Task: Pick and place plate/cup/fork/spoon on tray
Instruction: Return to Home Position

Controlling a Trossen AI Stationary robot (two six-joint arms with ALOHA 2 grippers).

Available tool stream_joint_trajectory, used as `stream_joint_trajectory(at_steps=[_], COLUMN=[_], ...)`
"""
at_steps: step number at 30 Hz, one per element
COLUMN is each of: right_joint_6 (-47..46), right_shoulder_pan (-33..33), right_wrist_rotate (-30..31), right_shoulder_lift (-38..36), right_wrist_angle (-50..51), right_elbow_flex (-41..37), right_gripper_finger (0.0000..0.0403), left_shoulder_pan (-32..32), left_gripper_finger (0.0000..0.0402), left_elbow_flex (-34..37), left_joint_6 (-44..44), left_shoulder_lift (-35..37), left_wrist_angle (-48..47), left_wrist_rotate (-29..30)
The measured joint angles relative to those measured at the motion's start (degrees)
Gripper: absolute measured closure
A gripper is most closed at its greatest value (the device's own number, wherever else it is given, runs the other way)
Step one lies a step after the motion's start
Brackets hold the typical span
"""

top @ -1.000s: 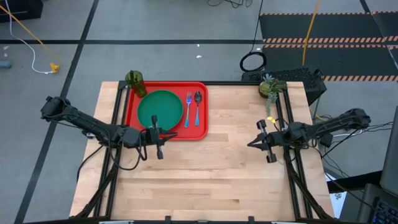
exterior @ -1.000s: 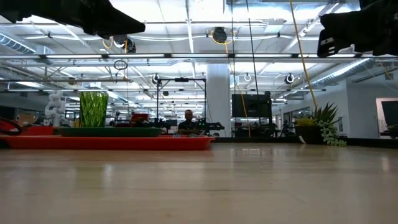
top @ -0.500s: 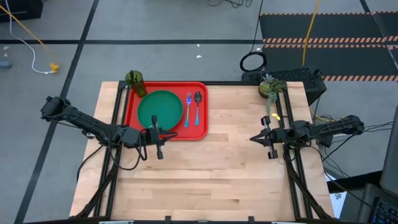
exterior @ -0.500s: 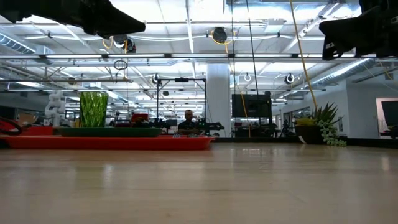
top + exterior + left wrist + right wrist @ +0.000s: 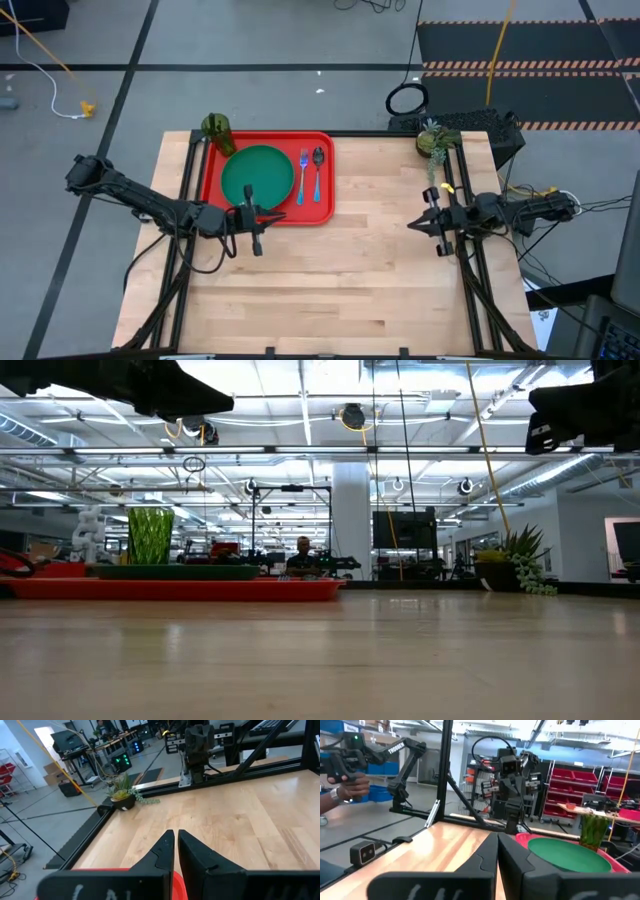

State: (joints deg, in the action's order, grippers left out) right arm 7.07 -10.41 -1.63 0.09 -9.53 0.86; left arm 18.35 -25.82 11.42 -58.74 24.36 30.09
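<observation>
The red tray (image 5: 318, 212) lies at the table's far left. On it lie the dark green plate (image 5: 257, 175), the fork (image 5: 303, 174) and, to the fork's right, the spoon (image 5: 318, 170). The olive-green cup (image 5: 217, 130) stands upright at the tray's far left corner. My left gripper (image 5: 278, 215) is shut and empty, above the tray's near rim, pointing right. My right gripper (image 5: 412, 226) is shut and empty, above the table near its right edge, pointing left. The right wrist view shows the plate (image 5: 567, 853) and the cup (image 5: 592, 832).
A small potted plant (image 5: 433, 140) stands at the table's far right corner. Black frame rails (image 5: 470, 270) run along the table's left and right sides. Bare wood fills the middle and near part. A person's hand (image 5: 347, 785) shows beyond the table.
My right gripper has drawn back toward the table's right edge, staying shut. The left arm and the tableware have kept still.
</observation>
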Motion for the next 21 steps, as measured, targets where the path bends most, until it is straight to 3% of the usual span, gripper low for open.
stream_joint_trajectory(at_steps=[7, 21], right_joint_6=[-1.5, 1.1], right_shoulder_pan=[2.0, 4.1], right_wrist_rotate=[5.9, 5.9], right_shoulder_lift=[0.0, 0.0], right_wrist_angle=[5.0, 7.5], right_elbow_flex=[0.0, 0.0], right_gripper_finger=[0.0400, 0.0400], left_shoulder_pan=[0.0, 0.0], left_gripper_finger=[0.0376, 0.0376], left_elbow_flex=[0.0, 0.0], left_joint_6=[0.0, 0.1], left_shoulder_lift=[0.0, 0.0], left_wrist_angle=[0.5, 0.4], left_wrist_rotate=[0.0, 0.0])
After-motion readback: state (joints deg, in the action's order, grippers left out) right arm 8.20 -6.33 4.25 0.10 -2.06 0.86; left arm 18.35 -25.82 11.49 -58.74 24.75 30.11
